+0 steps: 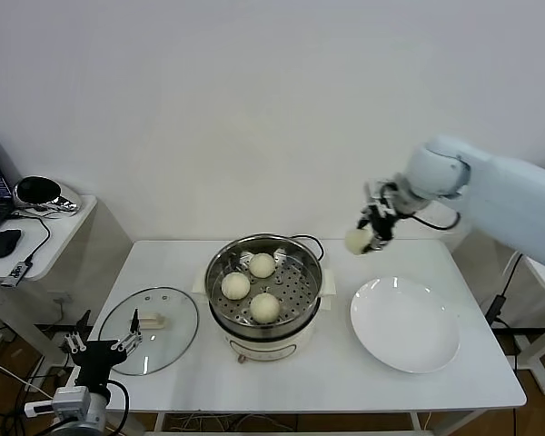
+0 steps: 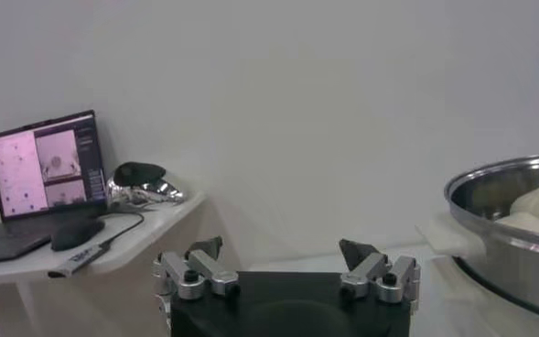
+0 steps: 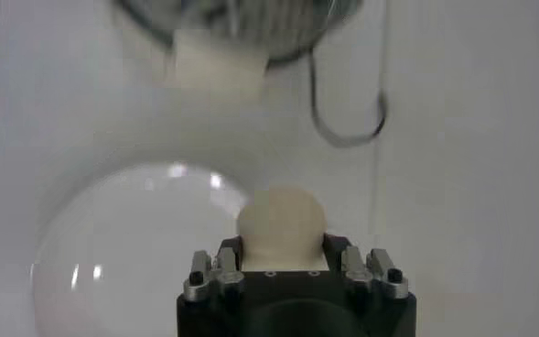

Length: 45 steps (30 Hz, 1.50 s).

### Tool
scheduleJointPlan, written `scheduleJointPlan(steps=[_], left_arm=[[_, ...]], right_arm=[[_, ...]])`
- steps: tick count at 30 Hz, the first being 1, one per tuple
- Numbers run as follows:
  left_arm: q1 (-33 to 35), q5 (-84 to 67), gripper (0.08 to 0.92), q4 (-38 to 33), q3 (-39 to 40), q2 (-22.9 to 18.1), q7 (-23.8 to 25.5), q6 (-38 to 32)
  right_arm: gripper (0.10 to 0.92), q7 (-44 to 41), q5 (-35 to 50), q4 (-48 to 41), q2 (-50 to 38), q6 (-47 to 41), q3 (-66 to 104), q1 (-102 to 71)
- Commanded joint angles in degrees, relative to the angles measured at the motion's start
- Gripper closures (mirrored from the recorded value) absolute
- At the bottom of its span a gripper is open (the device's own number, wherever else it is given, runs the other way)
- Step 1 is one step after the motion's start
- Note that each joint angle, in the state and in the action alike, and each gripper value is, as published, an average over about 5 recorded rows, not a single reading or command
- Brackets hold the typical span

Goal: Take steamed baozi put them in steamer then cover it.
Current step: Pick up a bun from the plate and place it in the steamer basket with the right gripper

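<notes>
Lab: bare wall, laptop (image 2: pixel 45 174) desk

Mostly white scene: cream buns, shiny silver pot, clear glass lid, pale blue-white robot arm.

At centre of the head view, the round shiny stainless-steel steamer (image 1: pixel 265 289) has a silver tray dotted with small dark holes, on a cream-white base. Three smooth cream-white round baozi (image 1: pixel 262 265) lie on it; a fourth cream-white bun (image 3: pixel 281 220) sits in the black and silver right gripper (image 1: pixel 366 238), upper right. Lower right, a plain glossy white round plate (image 1: pixel 405 324). Lower left, the clear glass cover (image 1: pixel 149 330) has a silver rim and white handle. The white table (image 1: pixel 309 381) meets a white wall. The left gripper (image 2: pixel 287 270) is black with silver fittings.
</notes>
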Motion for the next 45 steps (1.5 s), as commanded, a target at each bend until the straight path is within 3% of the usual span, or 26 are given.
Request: scheduleJointPlan(steps=[1, 17, 45], left_arm=[[-0.08, -0.08, 0.177, 0.36, -0.32, 0.12, -0.01, -0.04], [0.03, -0.06, 0.177, 0.04, -1.04, -0.94, -0.01, -0.02], [-0.39, -0.16, 0.177, 0.38, -0.99, -1.12, 0.03, -0.11]], right_arm=[[0.467, 7.88, 13.3, -0.6, 16.34, -10.27, -7.4, 2.34], [0.468, 11.61, 8.84, -5.42, 19.15, -13.44, -5.8, -10.13], [0.461, 11.1, 2.18, -7.73, 18.51, -12.26, -3.44, -12.35]])
